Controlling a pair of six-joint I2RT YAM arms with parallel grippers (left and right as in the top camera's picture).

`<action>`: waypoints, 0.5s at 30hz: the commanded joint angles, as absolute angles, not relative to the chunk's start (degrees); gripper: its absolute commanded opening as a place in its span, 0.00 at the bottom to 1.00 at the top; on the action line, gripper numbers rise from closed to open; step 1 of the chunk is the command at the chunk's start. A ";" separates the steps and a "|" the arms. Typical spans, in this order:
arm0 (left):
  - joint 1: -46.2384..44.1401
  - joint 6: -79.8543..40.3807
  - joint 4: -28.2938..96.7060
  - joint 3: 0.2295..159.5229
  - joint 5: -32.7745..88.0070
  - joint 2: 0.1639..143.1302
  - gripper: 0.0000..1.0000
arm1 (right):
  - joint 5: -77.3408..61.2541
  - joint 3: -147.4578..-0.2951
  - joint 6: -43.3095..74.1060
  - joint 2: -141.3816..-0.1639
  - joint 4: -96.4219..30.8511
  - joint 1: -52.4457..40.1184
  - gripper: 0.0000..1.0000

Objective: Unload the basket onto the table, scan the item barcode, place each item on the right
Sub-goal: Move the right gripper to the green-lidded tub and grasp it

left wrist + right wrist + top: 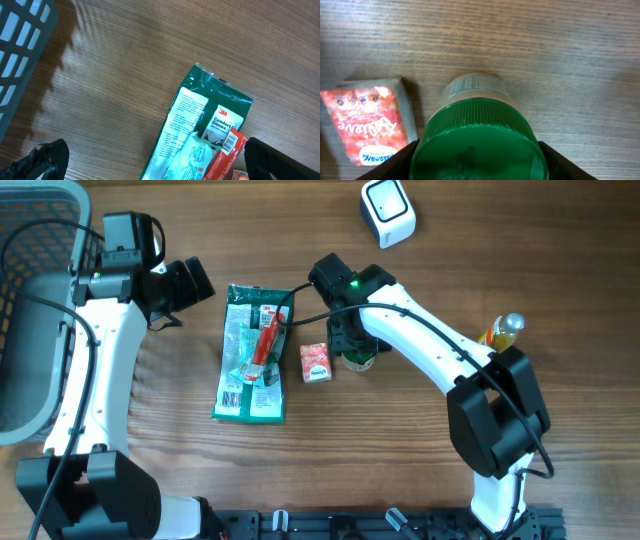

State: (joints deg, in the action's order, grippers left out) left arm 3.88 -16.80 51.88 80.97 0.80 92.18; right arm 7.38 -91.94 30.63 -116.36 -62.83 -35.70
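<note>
Green-capped bottle (470, 90) stands upright directly beneath my right gripper (477, 167), fingers flanking its cap; whether they clamp it, I cannot tell. Left gripper (190, 283) gapes wide, farther off.

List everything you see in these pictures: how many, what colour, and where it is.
basket: one, grey, left edge of the table
scanner: one, white, far side, near the middle
glove packet: one, green, flat in the middle of the table
tube: one, red, lying on the glove packet
sachet: one, red, between the packet and the jar
jar: one, green lid, upright under the right gripper
bottle: one, yellow and red with a silvery top, right side
table: one, brown wood
left gripper: one, black, open, between basket and packet
right gripper: one, black, fingers either side of the jar's lid; grip unclear
</note>
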 commanded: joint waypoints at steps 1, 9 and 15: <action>4.01 -16.73 51.75 81.60 1.26 91.68 1.00 | 12.01 -91.37 28.34 -116.84 -61.23 -35.77 0.66; 4.03 -16.73 51.75 81.60 1.26 91.68 1.00 | 11.99 -91.37 24.01 -116.84 -59.13 -35.77 0.75; 4.01 -16.73 51.75 81.60 1.26 91.68 1.00 | 11.77 -91.61 26.39 -116.79 -58.46 -35.70 1.00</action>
State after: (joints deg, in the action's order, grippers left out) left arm 3.88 -16.80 51.88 80.97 0.82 92.18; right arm 10.63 -91.94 24.34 -116.36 -58.96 -35.70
